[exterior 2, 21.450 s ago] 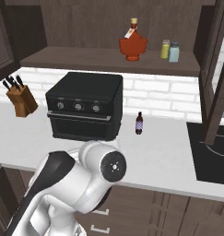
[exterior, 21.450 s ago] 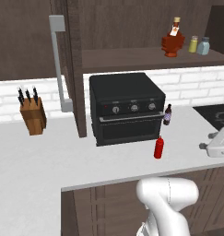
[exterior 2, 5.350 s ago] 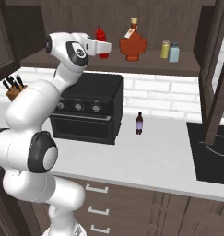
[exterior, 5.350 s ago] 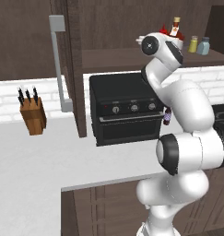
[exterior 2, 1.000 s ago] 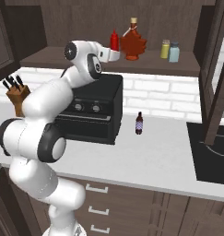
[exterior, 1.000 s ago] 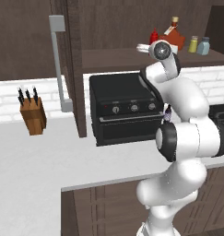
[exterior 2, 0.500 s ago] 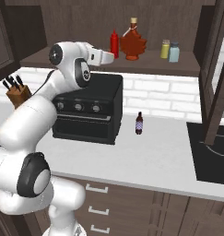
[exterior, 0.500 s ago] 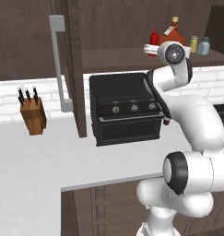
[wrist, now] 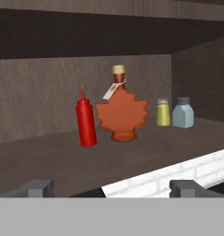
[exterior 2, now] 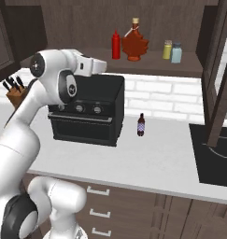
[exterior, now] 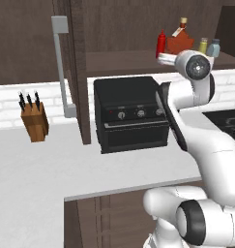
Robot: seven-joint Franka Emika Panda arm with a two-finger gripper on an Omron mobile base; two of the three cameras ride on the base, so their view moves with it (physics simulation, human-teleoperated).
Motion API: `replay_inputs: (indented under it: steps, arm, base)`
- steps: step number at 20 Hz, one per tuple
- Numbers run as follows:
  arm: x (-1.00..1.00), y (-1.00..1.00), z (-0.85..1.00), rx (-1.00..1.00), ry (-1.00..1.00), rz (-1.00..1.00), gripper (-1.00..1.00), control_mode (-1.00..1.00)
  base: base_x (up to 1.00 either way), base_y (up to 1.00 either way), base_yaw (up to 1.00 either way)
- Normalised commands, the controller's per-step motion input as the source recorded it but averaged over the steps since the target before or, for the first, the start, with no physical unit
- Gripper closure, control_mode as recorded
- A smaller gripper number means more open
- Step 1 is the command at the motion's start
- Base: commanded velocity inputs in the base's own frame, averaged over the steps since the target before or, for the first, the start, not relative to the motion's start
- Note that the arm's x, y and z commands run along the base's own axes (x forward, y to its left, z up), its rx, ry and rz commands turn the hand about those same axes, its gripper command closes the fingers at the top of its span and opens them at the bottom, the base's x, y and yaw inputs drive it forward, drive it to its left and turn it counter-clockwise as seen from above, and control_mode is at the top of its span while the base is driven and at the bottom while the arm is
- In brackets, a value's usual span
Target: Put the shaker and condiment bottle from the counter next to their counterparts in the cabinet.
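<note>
Condiment bottle (wrist: pixel 86 120) on shelf, beyond open hand (wrist: pixel 111 188)

Bright red condiment bottle (wrist: pixel 86 122), red-brown maple-leaf bottle (wrist: pixel 122 115), yellow-green shaker (wrist: pixel 163 113), pale blue-grey shaker (wrist: pixel 183 113)

Shelf (wrist: pixel 49 159): dark wood planks across the middle of the frame.
Condiment bottle (wrist: pixel 86 120): red, upright, centre-left, just beside the red-brown bottle.
Red-brown bottle (wrist: pixel 121 113): leaf-shaped, tan neck, white tag, centre.
Yellow-green shaker (wrist: pixel 163 112): right of centre.
Blue-grey shaker (wrist: pixel 183 113): just beside the yellow-green one, further right.
Tool (wrist: pixel 112 189): fingertips (wrist: pixel 38 188) wide apart at bottom, empty.
</note>
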Motion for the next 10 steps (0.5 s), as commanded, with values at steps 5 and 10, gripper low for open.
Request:
replay_inputs:
  steps: [5,10]
  arm:
    - [-0.87,0.20,0.00,0.00,0.00,0.00,-1.00,-1.00]
    - [-0.96,0.18,0.00,0.00,0.00,0.00,-1.00,-1.00]
  base:
    - [0.00,0.00,0.00]
    - [0.00,0.00,0.00]
